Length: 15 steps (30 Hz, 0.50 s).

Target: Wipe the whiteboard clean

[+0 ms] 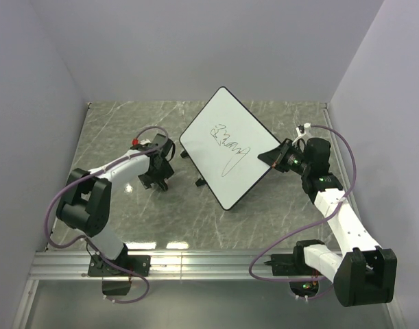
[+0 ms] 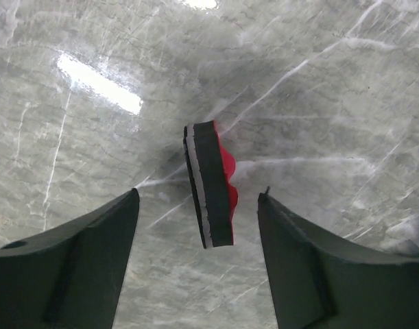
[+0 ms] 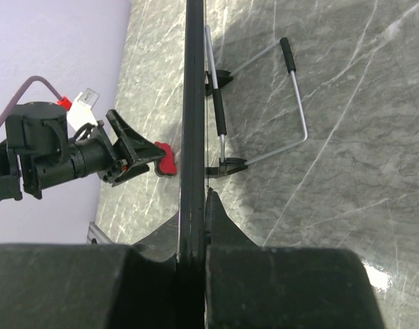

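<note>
**A:** Grey marbled tabletop [image 1: 168, 219], near left: the left gripper [image 2: 199, 197] hangs over it with fingers spread wide. The red-and-black eraser [image 2: 212, 181] seems to stand on edge between them, touched by neither.

**B:** And the right gripper [image 1: 278, 156]?

**A:** It is clamped tight on the right rim of the whiteboard [image 1: 223, 110]. The board sits tilted mid-table, reaching toward the far wall, propped on a wire stand [image 3: 295, 103] behind it.

**B:** How does the board handle?

**A:** Stiff, thin and probably light. Its glossy face looks slippery, so the rim is the place to pinch. On that stand it likely tips or skids under a wipe, so it needs bracing. The black scribbles [image 1: 228, 145] lie mid-face, unerased.
</note>
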Tool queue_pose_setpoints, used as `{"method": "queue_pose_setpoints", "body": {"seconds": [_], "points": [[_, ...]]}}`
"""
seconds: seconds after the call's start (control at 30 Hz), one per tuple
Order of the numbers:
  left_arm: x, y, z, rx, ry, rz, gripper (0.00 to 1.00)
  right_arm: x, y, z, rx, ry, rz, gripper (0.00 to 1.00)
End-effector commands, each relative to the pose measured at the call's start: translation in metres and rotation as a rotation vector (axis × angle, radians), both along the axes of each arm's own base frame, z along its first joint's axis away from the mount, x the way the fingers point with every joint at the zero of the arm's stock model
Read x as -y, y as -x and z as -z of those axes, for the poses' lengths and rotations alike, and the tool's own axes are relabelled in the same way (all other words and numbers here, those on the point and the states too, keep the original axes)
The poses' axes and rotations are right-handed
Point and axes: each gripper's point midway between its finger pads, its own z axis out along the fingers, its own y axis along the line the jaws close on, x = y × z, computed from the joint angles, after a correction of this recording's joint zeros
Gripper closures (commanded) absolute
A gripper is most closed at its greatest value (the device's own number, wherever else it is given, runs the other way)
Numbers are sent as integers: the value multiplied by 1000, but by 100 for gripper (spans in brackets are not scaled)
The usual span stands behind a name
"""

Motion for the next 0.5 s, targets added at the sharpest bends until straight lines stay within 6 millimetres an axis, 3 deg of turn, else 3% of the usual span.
{"method": "queue_pose_setpoints", "body": {"seconds": [0.0,0.27,0.47], "points": [[-2,3,-10,21,22,4,28,-5,11,5,-18,29,-49,100],[-23,32,-14,7,-3,-20,40,-7,9,11,-27,21,-54,100],[-32,36,-27,30,-23,-31,48,-8,8,12,-29,13,-56,100]]}}
